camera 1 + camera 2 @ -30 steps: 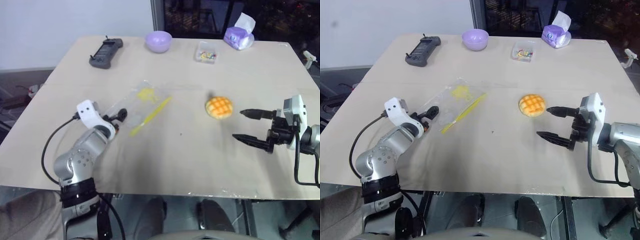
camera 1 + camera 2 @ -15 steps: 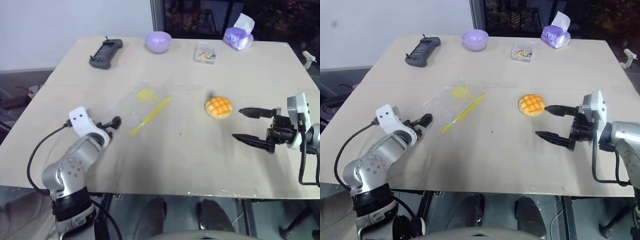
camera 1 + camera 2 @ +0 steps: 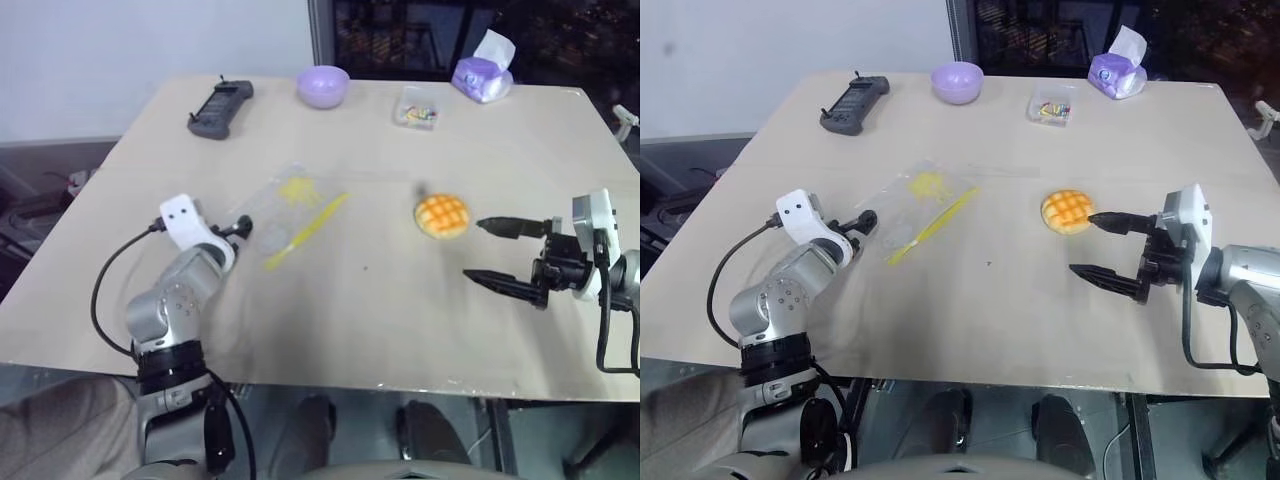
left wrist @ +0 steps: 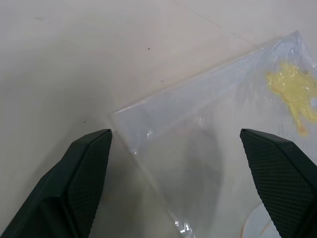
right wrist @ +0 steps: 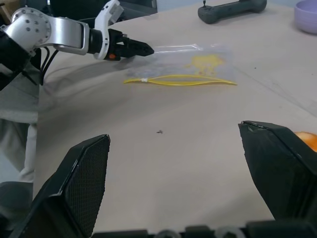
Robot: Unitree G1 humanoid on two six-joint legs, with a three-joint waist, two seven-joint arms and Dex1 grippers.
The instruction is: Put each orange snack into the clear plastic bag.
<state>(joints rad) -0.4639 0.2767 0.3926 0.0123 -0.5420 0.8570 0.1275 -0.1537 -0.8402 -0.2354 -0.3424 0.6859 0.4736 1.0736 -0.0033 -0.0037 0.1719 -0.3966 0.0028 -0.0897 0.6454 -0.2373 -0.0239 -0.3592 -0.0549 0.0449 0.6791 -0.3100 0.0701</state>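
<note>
1. In the left wrist view, the clear plastic bag [image 4: 208,148] runs off the picture's edge; part of its yellow patch is cut off.
2. In the right wrist view, the orange snack [image 5: 308,141] shows as a sliver behind a black finger [image 5: 287,168].
3. The contents of the small clear box [image 3: 414,108] are too small to tell.
4. The counter [image 3: 350,330] hides what lies beneath it.

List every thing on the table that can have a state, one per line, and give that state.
Clear plastic bag: flat on the table, empty.
Orange snack: on the table, outside the bag, not held.
Left gripper: jaws open, at the bag's corner.
Right gripper: jaws open, beside the snack.
Lavender bowl: upright.
Small clear box: holds colourful bits.
Tissue pack: one tissue sticking out.
</note>
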